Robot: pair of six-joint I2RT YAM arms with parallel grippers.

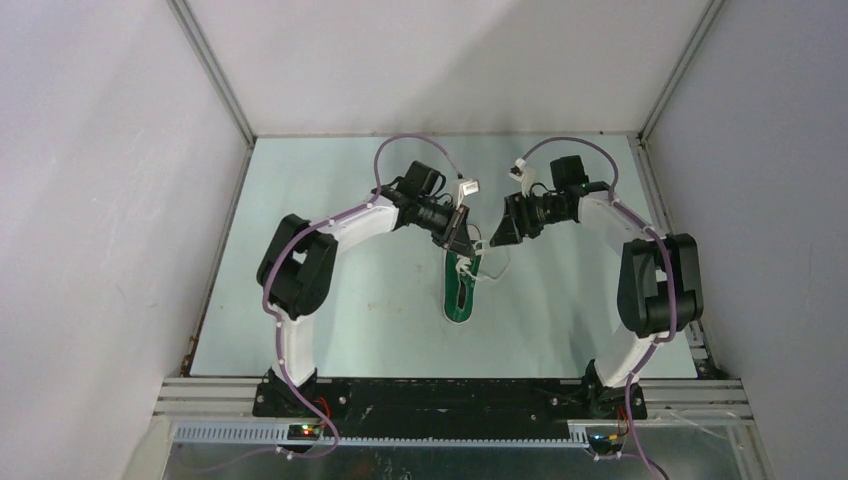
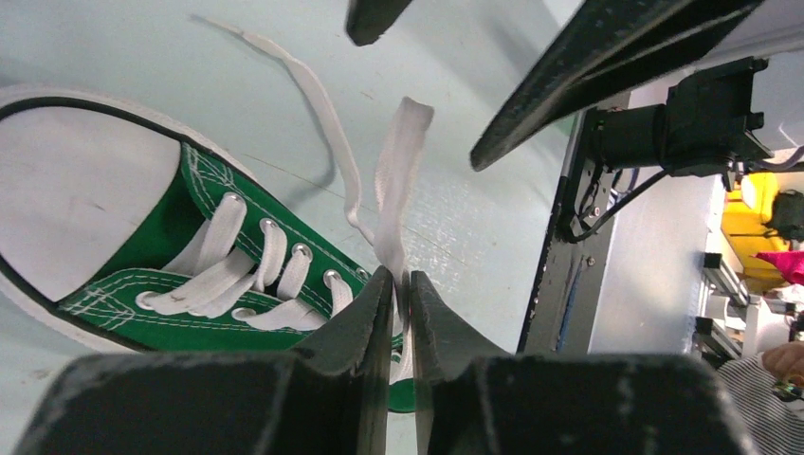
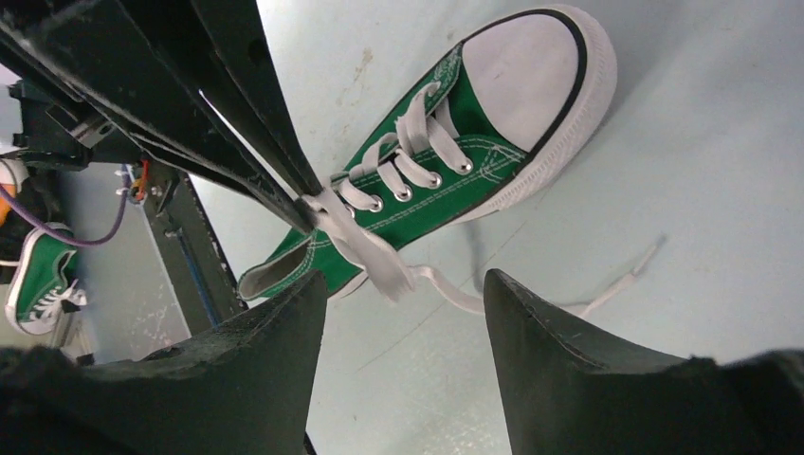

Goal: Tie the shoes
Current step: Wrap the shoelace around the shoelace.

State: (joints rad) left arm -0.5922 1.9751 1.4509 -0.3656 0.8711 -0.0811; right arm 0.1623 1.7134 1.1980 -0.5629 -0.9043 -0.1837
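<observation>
Overhead, the green sneaker (image 1: 460, 295) lies mid-table (image 1: 330, 300), heel end toward the arm bases, with both arms bent in over its laced front. The left gripper (image 1: 462, 243) sits right on top of the shoe and the right gripper (image 1: 497, 232) hangs just beside it. From up there, though, neither pair of fingers can be read, and the toe is partly hidden

The left wrist camera settles its own side. Its fingers (image 2: 365, 313) are drawn together to a thin slit, nipping one of the white laces (image 2: 398, 161) just past the top eyelets. That flat strand rises beyond the tips, and a second strand trails off across the table

The right wrist camera shows what the others miss. Its own fingers (image 3: 531, 322) are spread wide with nothing between them, well above the table next to the shoe. It also shows the white toe cap in full, the left fingers pinching the lace from the side, and a second green shoe (image 3: 36, 284) lying past the black frame (image 3: 190, 256) at far left
</observation>
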